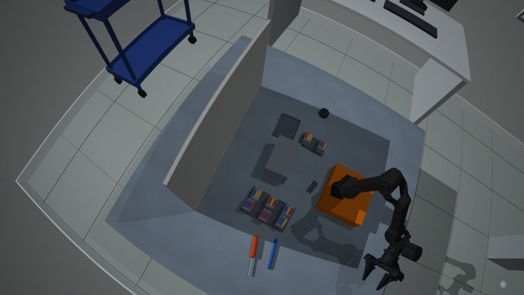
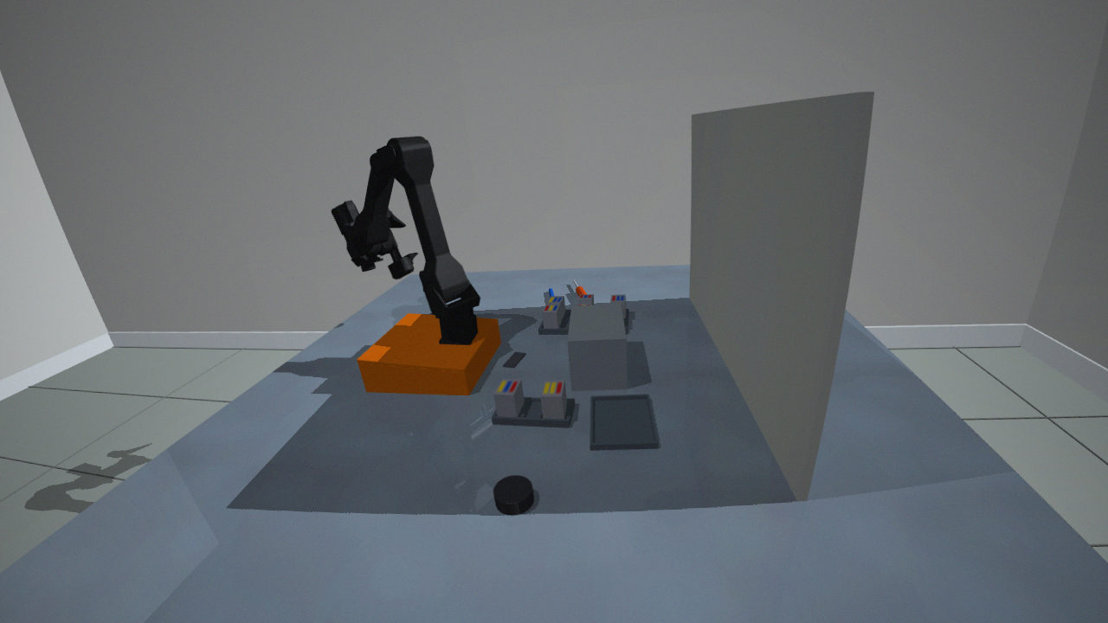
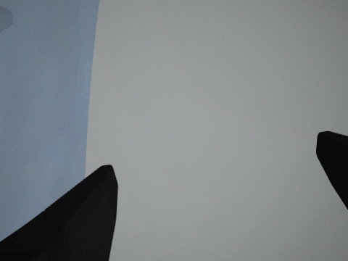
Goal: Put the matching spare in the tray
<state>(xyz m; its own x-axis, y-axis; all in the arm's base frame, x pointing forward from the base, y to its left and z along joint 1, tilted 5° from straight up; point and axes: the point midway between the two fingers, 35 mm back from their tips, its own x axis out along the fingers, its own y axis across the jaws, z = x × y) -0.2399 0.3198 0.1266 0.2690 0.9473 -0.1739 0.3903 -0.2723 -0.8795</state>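
My gripper (image 1: 370,284) (image 2: 409,239) (image 3: 218,159) is open and empty, raised beyond the orange base, far from the units. The empty dark tray (image 1: 285,125) (image 2: 623,422) lies beside a grey box (image 1: 281,155) (image 2: 596,363). A small rack (image 1: 310,148) (image 2: 534,421) holds two upright grey units with striped tops: one yellow and red (image 1: 308,137) (image 2: 554,399), one yellow, blue and red (image 1: 321,145) (image 2: 509,397). A larger rack (image 1: 263,198) (image 2: 554,330) holds several striped units. No printed code is readable, and I cannot tell which unit is the mounted one.
A tall panel (image 1: 230,106) (image 2: 767,271) stands along one side. The orange base (image 1: 344,209) (image 2: 418,371) carries the arm. A black puck (image 1: 324,112) (image 2: 513,494), a small dark plate (image 1: 312,186) (image 2: 514,359), an orange screwdriver (image 1: 254,246) and a blue pen (image 1: 272,253) also lie there.
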